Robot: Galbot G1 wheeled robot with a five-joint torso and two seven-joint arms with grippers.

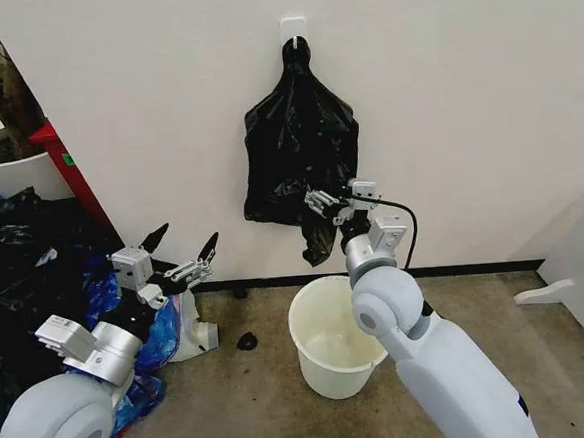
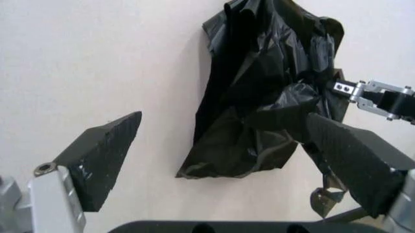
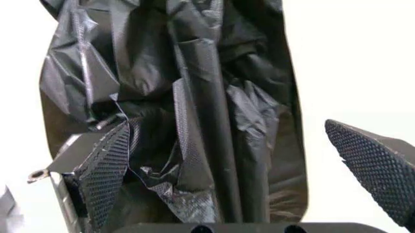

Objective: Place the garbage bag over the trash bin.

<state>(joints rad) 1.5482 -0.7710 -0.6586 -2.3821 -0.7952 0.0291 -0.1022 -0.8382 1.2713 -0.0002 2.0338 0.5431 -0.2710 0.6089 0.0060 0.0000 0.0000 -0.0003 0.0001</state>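
Observation:
A flat black bunch of plastic (image 1: 299,143) hangs from a white wall hook (image 1: 294,26), and a crinkled tail (image 1: 320,245) sags below its lower edge. The garbage bag is hidden in that bunch; I cannot pick it out as a separate thing. My right gripper (image 1: 319,203) is raised against the bunch's lower right part. In the right wrist view it (image 3: 226,125) is open, with its fingers (image 3: 104,170) on either side of black folds (image 3: 207,97). The trash bin (image 1: 308,303), a white bucket, stands on the floor directly below. My left gripper (image 1: 188,236) is open, low at the left, apart from the bunch (image 2: 259,97).
A heap of black and blue bags (image 1: 35,267) lies at the left by a white plant pot (image 1: 13,173) and a red object (image 1: 67,159). A small black item (image 1: 247,340) rests on the carpet left of the bucket. A white base (image 1: 543,292) stands at the right.

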